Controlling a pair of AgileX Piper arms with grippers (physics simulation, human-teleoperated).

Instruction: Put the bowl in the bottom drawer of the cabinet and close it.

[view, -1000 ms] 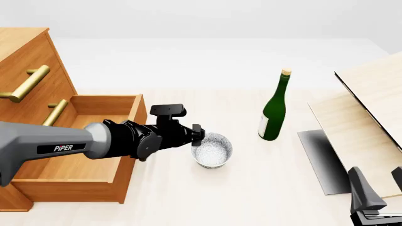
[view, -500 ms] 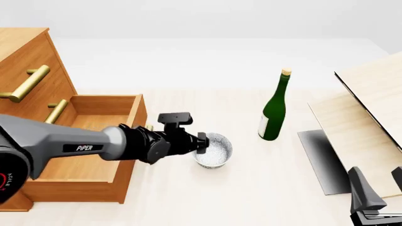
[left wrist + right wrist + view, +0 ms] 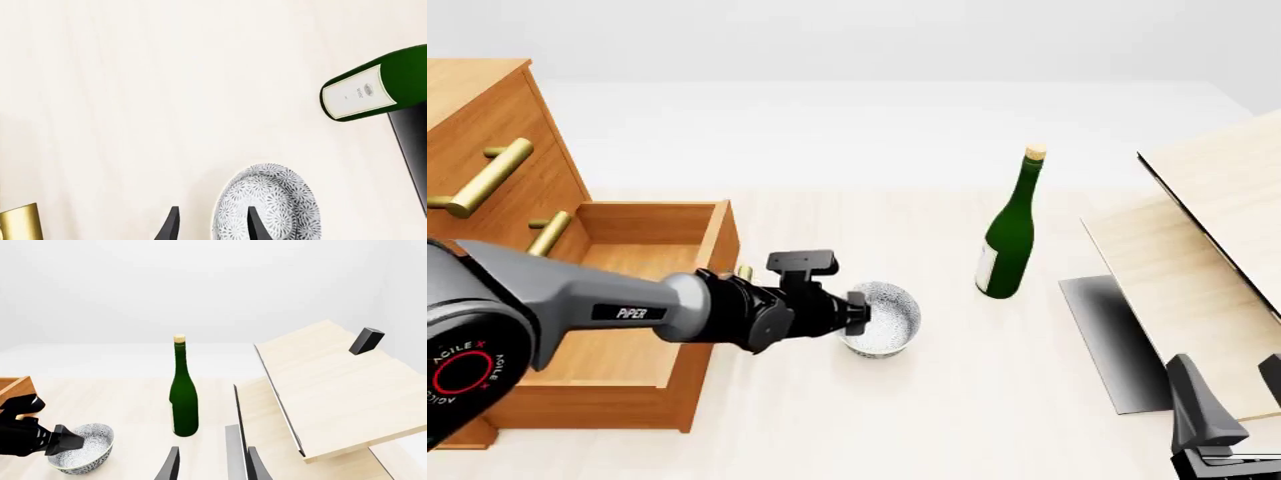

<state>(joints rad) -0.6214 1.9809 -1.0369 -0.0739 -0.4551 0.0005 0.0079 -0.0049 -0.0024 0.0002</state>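
Left wrist view: the left gripper point(image 3: 210, 225) shows two dark fingers point(image 3: 254, 226) set apart, one on each side of the near wall of the bowl point(image 3: 273, 200); the fingers are spread, not yet clenched on the rim. A green wine bottle point(image 3: 373, 90) stands well apart on the table point(image 3: 133, 100).

Front view: the bottom drawer point(image 3: 614, 320) of the cabinet point(image 3: 494, 150) is pulled out, at 9 o'clock from the bowl point(image 3: 881, 318). The bowl sits on the table just beside the drawer's front, with the left gripper point(image 3: 857, 310) at its rim. The right gripper point(image 3: 1228, 420) rests at the lower right corner, cut off by the edge.

Right wrist view: the right gripper point(image 3: 210, 465) fingers are parted and hold nothing; pale wooden boards point(image 3: 333, 385) lie ahead.

Progress: drawer open; grasping, placing and closing remain.

Hidden: finger contact with the bowl cannot be confirmed.
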